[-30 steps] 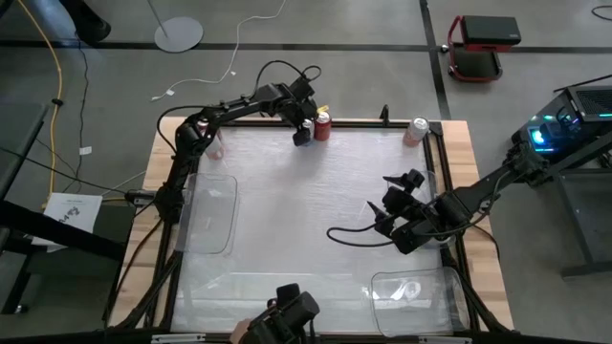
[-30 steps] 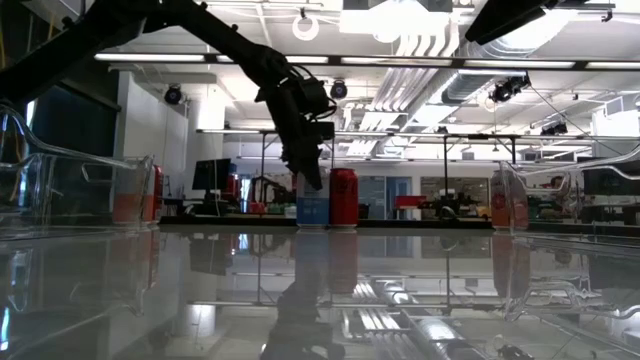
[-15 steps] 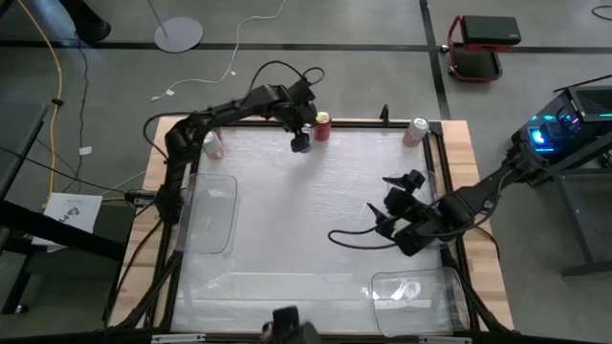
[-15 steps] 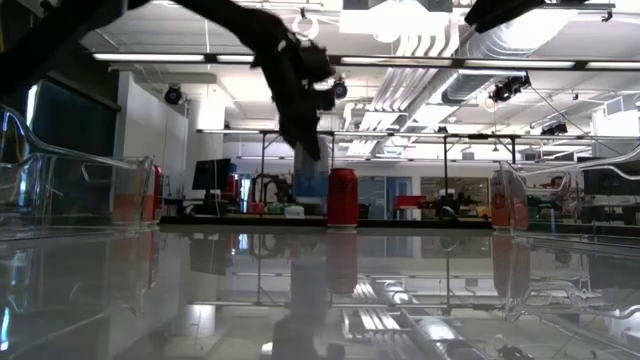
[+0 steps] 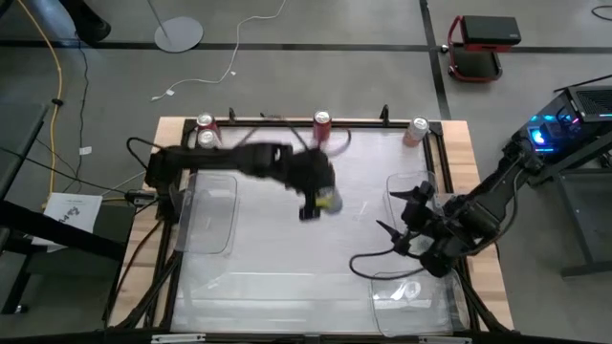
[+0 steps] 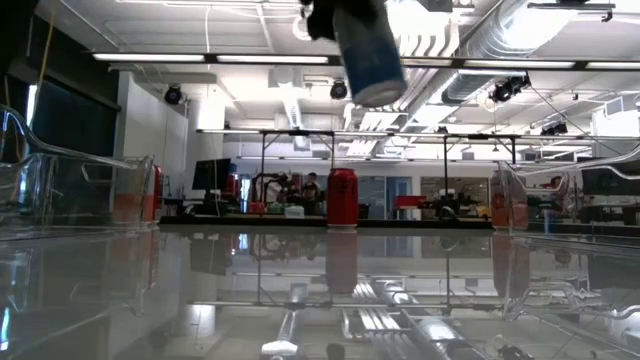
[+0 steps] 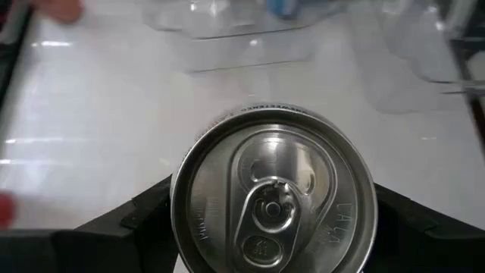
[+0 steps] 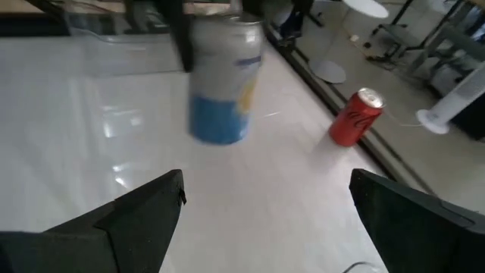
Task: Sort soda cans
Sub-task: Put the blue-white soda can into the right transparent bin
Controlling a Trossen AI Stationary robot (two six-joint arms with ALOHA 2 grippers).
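My left gripper (image 5: pixel 316 203) is shut on a silver and blue soda can (image 5: pixel 329 202) high over the middle of the table. The can also shows in the low view (image 6: pixel 366 52) and in the right wrist view (image 8: pixel 223 83). A red can (image 5: pixel 322 122) stands at the far edge, a pale pink can (image 5: pixel 418 129) at the far right corner, and two cans (image 5: pixel 205 131) at the far left. My right gripper (image 5: pixel 394 212) is open and empty over the table's right side, facing the held can. My left gripper pinches the can between its two fingers (image 7: pixel 151 216), on opposite sides of the wall just below the top rim (image 7: pixel 186 205). The fingers come from above, pointing down along the can. The can hangs below them, lifted clear of the table and slightly tilted (image 6: pixel 372 70).
A clear plastic tray (image 5: pixel 212 212) lies at the table's left side and another (image 5: pixel 413 291) at the near right. A clear tray wall (image 6: pixel 60 190) rises at the low view's left. A dark frame edges the table (image 5: pixel 172 229).
My left gripper has risen from beside the red can at the far edge with the silver and blue can. It has carried the can toward the near edge and somewhat right, to the table's middle. My right gripper has shifted a little toward the near right.
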